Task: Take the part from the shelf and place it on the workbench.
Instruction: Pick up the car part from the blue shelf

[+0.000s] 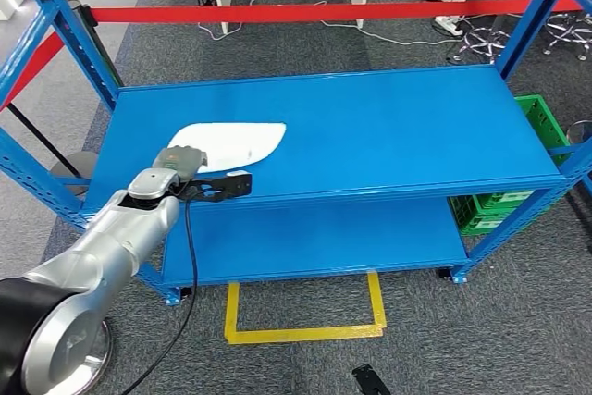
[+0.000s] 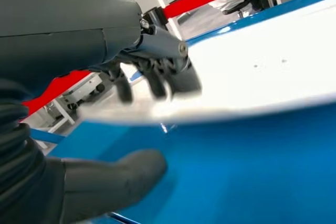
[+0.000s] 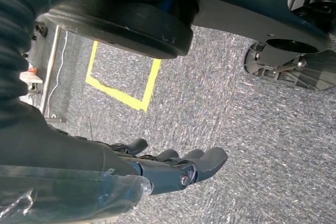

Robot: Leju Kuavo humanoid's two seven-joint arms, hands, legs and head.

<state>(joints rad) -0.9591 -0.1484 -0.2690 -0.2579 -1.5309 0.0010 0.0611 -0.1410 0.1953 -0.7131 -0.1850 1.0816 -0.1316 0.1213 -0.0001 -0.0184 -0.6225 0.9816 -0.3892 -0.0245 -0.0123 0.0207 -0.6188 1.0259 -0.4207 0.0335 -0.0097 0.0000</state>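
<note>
Fingers [image 1: 227,185] of the left hand [image 1: 203,182] reached at shelf [image 1: 391,127] edge, beside one white part [image 1: 230,142], presumably to slide under. Spread fingers [image 2: 158,80] over the part [image 2: 269,61], thumb below, not yet gripping. Hung the right hand [image 3: 166,169] loosely extended above floor [image 3: 257,145], holding nothing.

My head view is bright and evenly lit, sharp across the blue shelf [image 1: 391,127], with only soft shadows. The white part [image 1: 234,143] looks washed out. On my left wrist view the part [image 2: 277,61] glares white, its near edge smeared, and the thumb [image 2: 115,182] is out of focus.
</note>
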